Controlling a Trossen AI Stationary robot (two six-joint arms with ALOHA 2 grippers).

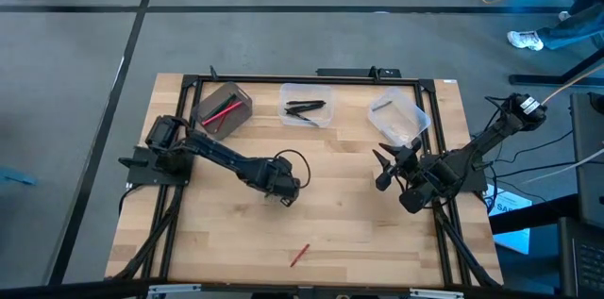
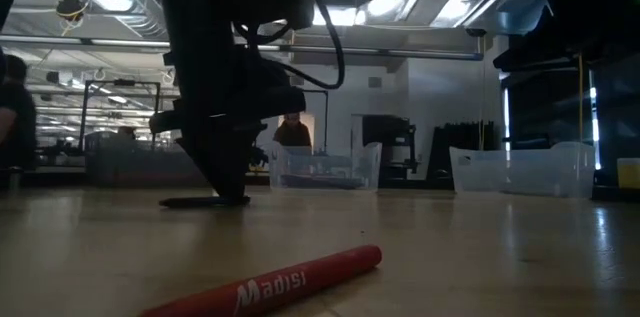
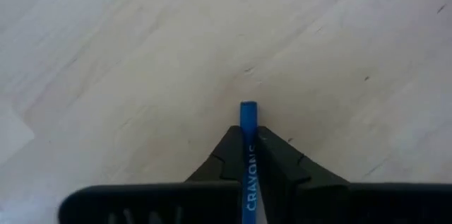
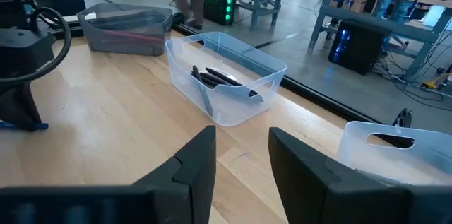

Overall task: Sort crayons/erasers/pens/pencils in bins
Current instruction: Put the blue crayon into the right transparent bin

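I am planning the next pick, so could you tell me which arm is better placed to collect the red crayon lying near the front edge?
Probably the right: its end effector is open and empty, whereas the left end effector holds a blue crayon. The red crayon lies between them.

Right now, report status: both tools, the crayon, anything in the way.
Left tool shut on blue crayon, low at table centre. Right tool open, empty, waiting near the rounded tub. Red crayon loose at the front. Nothing blocking.

A blue crayon [image 3: 248, 155] marked "CRAYONS" is pinched low over the wooden counter. A red "Madisi" stick [image 1: 299, 255] lies alone at the near edge. At the far edge, the grey box [image 1: 222, 107] holds red sticks and the clear squarish tub [image 1: 307, 106] holds black ones; the clear rounded tub [image 1: 397, 117] sits far right.
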